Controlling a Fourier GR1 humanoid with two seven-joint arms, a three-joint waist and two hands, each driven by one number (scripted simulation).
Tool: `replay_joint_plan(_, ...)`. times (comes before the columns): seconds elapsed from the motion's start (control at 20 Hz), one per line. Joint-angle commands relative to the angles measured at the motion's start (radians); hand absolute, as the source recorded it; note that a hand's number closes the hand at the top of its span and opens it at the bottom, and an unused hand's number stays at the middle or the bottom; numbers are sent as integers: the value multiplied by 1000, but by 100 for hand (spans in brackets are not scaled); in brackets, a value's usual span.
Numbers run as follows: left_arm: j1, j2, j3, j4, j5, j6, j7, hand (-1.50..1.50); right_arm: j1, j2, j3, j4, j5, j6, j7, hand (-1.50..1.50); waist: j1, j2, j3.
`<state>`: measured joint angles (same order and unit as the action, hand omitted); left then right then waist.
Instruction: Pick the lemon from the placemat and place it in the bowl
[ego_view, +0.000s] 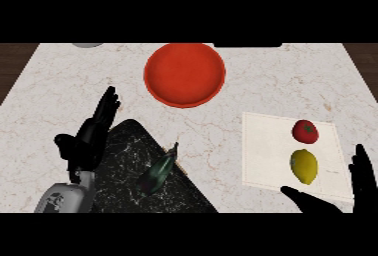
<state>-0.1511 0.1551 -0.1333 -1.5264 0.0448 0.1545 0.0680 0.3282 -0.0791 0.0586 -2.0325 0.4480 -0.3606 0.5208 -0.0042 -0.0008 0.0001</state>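
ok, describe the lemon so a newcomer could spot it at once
Find the pale placemat on the right of the marble counter. Two fruits lie on it; the lemon is the one nearer the robot, by the open right hand. It is yellow and oval, while the tomato beyond it is red and round.

One each: lemon (303, 166), tomato (305, 131), bowl (184, 74), placemat (266, 150), perhaps dark vegetable (158, 173).

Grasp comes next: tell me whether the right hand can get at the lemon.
Probably yes. The right hand is open beside the lemon, fingers to its right, nothing between them. The tomato sits apart, on the lemon's far side.
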Motion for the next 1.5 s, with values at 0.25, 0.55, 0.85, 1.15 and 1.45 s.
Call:
replay_joint_plan(0.25,71,-3,11,-100,-30,-31,37,0,-118,38,-55,76,-56,2,29,-150,6,0,0)
replay_joint_plan(0.55,0,-45,34,-23,-52,-21,16,0,-69,78,-43,327,-111,-66,-263,-150,3,1,0)
replay_joint_plan(0.85,-18,-67,49,-48,-86,-24,71,0,-88,66,-67,307,-124,-43,-243,-150,2,0,0)
replay_joint_plan(1.15,3,-76,53,-2,-76,-47,17,0,-140,37,-86,380,3,-80,-90,-150,3,1,0)
replay_joint_plan(1.45,20,-58,102,10,-50,-93,-28,0,-165,-17,-136,460,-99,19,-185,-150,2,1,0)
